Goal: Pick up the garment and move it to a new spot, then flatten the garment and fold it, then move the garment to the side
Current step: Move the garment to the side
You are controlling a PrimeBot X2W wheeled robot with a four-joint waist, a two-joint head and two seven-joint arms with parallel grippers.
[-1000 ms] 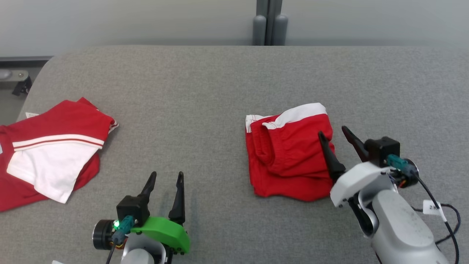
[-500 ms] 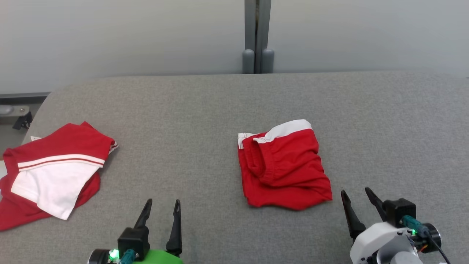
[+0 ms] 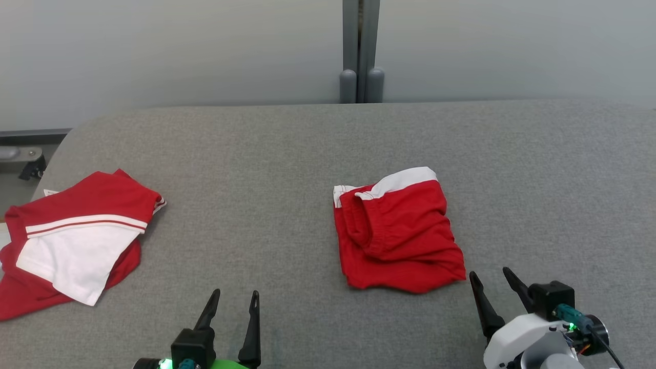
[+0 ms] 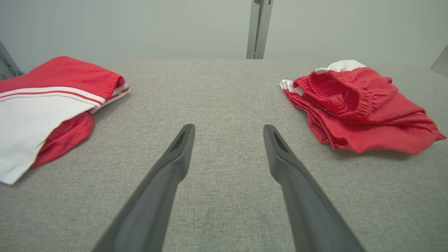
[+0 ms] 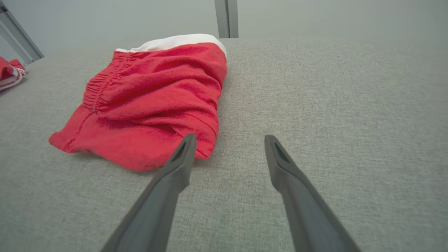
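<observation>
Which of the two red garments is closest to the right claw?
The folded red shorts, just ahead of the right claw; the striped red-and-white garment lies far off to the left.

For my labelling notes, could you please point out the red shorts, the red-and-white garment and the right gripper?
red shorts [image 3: 400,241]: head view, middle of the red cloth.
red-and-white garment [image 3: 72,256]: head view, its white panel.
right gripper [image 3: 488,272]: head view, midway between its fingertips.
</observation>
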